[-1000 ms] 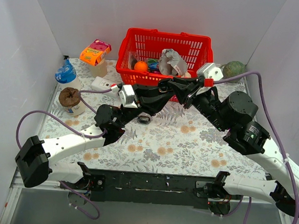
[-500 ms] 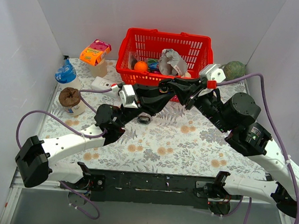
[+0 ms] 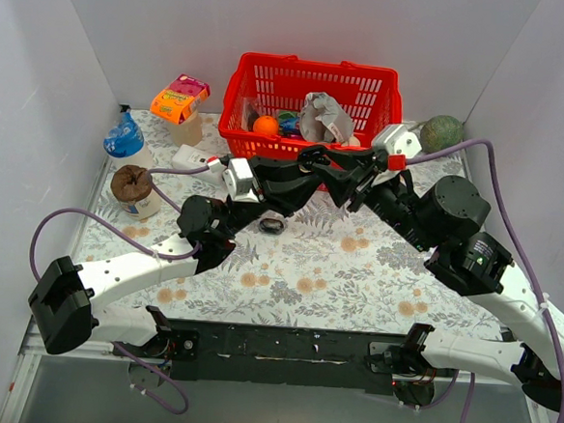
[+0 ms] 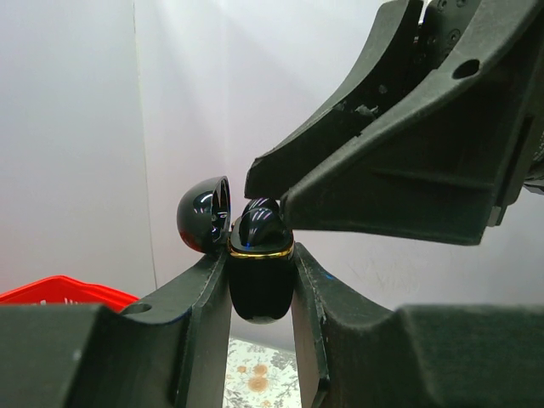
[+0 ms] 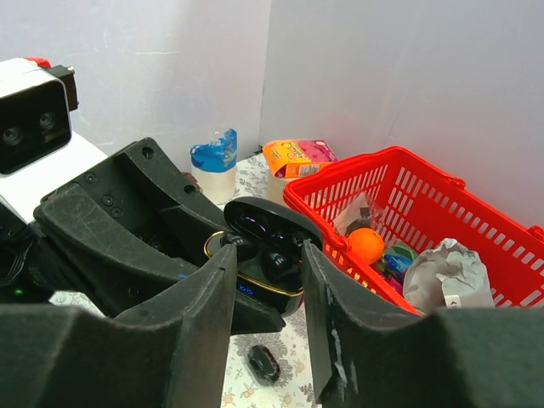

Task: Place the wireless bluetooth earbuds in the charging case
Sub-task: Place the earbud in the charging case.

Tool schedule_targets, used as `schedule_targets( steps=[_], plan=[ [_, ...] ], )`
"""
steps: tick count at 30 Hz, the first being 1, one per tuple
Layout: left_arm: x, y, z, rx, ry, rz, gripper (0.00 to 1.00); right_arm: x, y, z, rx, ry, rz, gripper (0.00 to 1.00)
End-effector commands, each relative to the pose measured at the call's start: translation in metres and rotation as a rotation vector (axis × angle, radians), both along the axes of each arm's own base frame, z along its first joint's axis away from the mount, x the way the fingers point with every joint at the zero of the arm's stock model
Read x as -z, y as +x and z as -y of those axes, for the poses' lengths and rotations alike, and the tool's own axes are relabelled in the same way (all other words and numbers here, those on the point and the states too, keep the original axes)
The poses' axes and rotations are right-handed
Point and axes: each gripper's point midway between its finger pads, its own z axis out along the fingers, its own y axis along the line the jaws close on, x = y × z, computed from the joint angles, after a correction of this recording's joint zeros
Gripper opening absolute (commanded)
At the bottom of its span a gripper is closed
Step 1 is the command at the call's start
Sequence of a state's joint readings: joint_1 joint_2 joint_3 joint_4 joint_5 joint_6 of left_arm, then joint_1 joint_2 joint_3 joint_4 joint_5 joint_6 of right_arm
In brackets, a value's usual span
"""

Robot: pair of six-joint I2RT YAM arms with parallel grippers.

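a black oval object, not an earbud, lies on the worktop [image 3: 355,275] below, while the left jaws pinch the charging case [image 4: 259,289] upright, lid flipped open, and the right jaws, parted over a seated earbud [image 4: 259,225], should lift straight up without nudging it.
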State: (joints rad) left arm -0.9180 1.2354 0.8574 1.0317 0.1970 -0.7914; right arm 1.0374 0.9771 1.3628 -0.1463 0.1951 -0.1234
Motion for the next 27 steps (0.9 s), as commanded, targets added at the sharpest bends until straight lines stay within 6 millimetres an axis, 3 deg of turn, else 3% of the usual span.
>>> schedule_targets(
  steps=[1, 3, 5, 7, 12, 15, 20, 21, 24, 25, 27],
  plan=[
    [-0.025, -0.001, -0.010, -0.023, -0.056, 0.041, 0.00, -0.009, -0.005, -0.002, -0.027, 0.030, 0.004, 0.47],
    [-0.025, -0.001, -0.010, -0.026, -0.057, 0.040, 0.00, -0.012, -0.004, -0.001, -0.018, 0.040, 0.000, 0.53],
    [-0.023, -0.001, -0.010, -0.027, -0.053, 0.038, 0.00, -0.016, -0.003, 0.002, -0.004, 0.064, -0.001, 0.66],
    [-0.021, 0.000, -0.010, -0.031, -0.049, 0.031, 0.00, -0.031, -0.005, 0.010, 0.009, 0.125, 0.000, 0.74],
    [-0.015, 0.002, -0.011, -0.040, -0.040, 0.020, 0.00, -0.072, -0.011, 0.052, 0.095, 0.301, 0.019, 0.81],
    [-0.012, -0.001, -0.013, -0.034, -0.039, 0.018, 0.00, -0.075, -0.006, 0.069, 0.166, 0.334, 0.007, 0.82],
    [-0.007, -0.008, -0.016, -0.010, -0.027, 0.015, 0.00, -0.062, 0.005, 0.071, 0.231, 0.300, -0.040, 0.80],
    [-0.006, -0.011, -0.017, -0.003, -0.021, 0.021, 0.00, -0.050, 0.013, 0.065, 0.256, 0.249, -0.067, 0.79],
    [0.002, -0.028, -0.017, 0.052, 0.023, 0.068, 0.00, -0.038, 0.021, 0.052, 0.274, 0.165, -0.127, 0.66],
    [0.004, -0.034, -0.017, 0.070, 0.037, 0.087, 0.00, -0.036, 0.022, 0.048, 0.269, 0.142, -0.137, 0.56],
    [0.015, -0.053, -0.015, 0.137, 0.103, 0.148, 0.00, -0.041, 0.024, 0.037, 0.246, 0.107, -0.148, 0.47]
  ],
)
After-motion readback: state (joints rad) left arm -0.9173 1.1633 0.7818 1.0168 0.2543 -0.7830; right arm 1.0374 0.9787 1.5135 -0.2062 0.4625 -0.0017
